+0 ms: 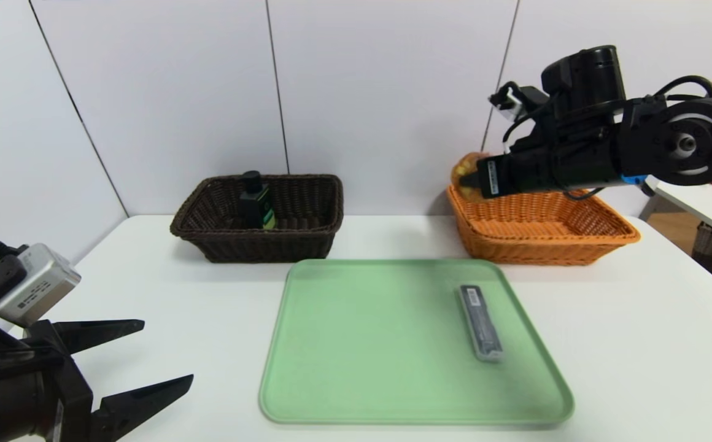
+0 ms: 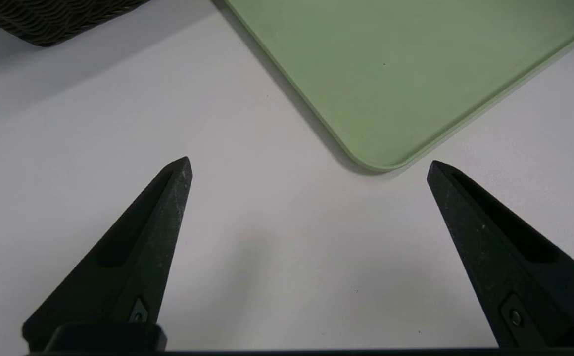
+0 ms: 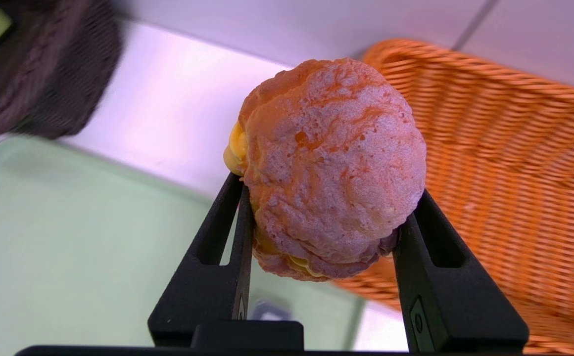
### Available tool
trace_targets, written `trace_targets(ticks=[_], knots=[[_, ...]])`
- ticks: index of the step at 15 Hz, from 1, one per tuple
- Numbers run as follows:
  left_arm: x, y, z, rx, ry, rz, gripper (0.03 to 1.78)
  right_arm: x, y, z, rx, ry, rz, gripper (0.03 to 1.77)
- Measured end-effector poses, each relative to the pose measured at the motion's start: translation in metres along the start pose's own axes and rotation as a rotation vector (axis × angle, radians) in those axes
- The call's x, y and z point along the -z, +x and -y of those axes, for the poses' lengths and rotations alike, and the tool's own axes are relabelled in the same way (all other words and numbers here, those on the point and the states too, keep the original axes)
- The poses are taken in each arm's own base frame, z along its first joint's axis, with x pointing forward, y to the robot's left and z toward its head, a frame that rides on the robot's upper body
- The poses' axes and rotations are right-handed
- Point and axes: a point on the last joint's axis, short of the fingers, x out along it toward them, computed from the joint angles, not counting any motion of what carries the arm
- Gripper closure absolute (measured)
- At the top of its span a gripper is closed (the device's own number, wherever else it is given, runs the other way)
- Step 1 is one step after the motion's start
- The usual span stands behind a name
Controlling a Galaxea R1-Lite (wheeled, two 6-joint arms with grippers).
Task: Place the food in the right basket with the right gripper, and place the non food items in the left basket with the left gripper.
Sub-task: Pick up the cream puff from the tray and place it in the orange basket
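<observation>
The round bun with a pinkish-brown crackled crust and yellow filling (image 3: 334, 165) is off the white counter (image 1: 632, 344), at the left rim of the orange woven wicker basket (image 1: 540, 245), pinched between the fingers of the right claw (image 3: 324, 217). To finish well, the claw should carry it further over the basket's middle, lower it inside the rim, then spread gently so the soft crust isn't squashed. The bun is nearly round, with no clear long axis; its crackled crust faces the wrist camera, its filling showing along one side. The left claw (image 1: 169, 350), spread and empty, is parked over the counter beside the green tray (image 1: 393, 344).
</observation>
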Motion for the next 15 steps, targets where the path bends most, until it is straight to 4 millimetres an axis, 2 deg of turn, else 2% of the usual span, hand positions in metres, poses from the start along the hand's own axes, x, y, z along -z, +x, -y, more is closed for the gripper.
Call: trace_targets(ticks=[3, 8, 11, 15], knots=[[0.0, 0.0, 0.0, 0.0, 0.0, 0.0, 0.12, 0.0, 0.012, 0.04, 0.089, 0.039, -0.008, 1.0], [0.0, 0.0, 0.0, 0.0, -0.001, -0.001, 0.12, 0.02, 0.041, 0.103, 0.212, 0.077, -0.083, 1.0], [0.0, 0.0, 0.0, 0.0, -0.003, -0.001, 0.12, 0.037, 0.057, 0.123, 0.239, 0.08, -0.143, 1.0], [0.001, 0.001, 0.0, -0.001, -0.007, -0.005, 0.12, 0.053, 0.075, 0.132, 0.245, 0.092, -0.195, 1.0]])
